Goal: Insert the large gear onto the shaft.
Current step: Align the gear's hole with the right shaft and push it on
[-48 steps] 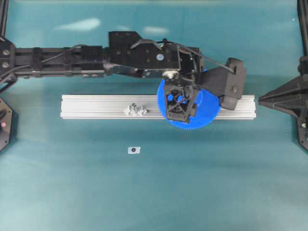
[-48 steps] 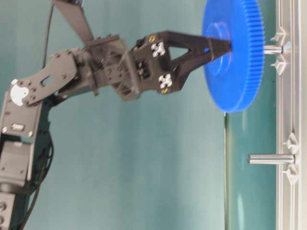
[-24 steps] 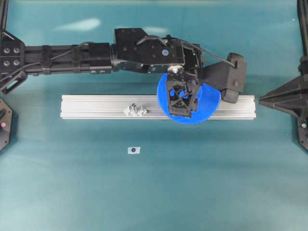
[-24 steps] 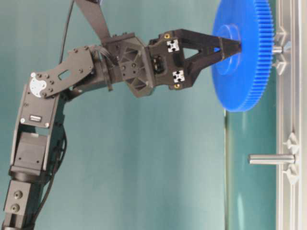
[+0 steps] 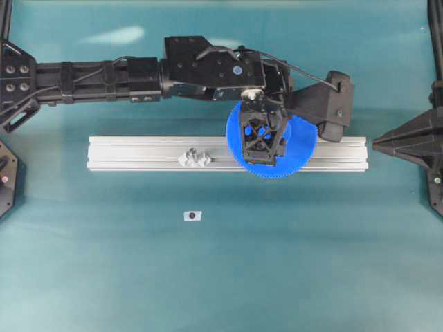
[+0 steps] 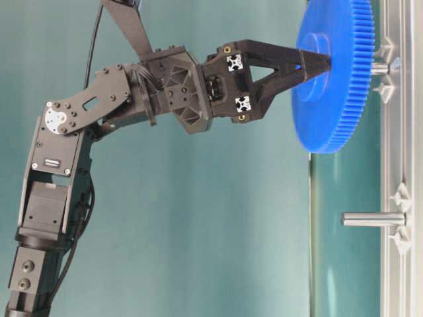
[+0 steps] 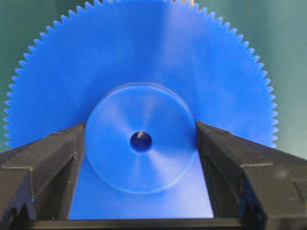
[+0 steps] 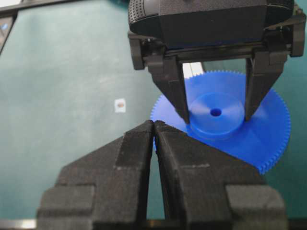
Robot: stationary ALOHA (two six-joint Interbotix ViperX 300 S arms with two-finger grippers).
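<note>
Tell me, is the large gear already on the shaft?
On, partly: in the table-level view the shaft enters the large gear, a short length still showing.

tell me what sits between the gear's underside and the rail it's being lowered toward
In the table-level view, only a short exposed stub of the shaft and its brackets lie between the large gear and the rail.

Your left arm (image 6: 99,125) is matte black, boxy links, silver screws, black cable looped alongside; its end effector (image 6: 316,65) has skeletal triangular fingers.

Large gear (image 5: 294,149) over the rail's (image 5: 138,153) right half, bracket pair (image 5: 194,158) left of it.
</note>
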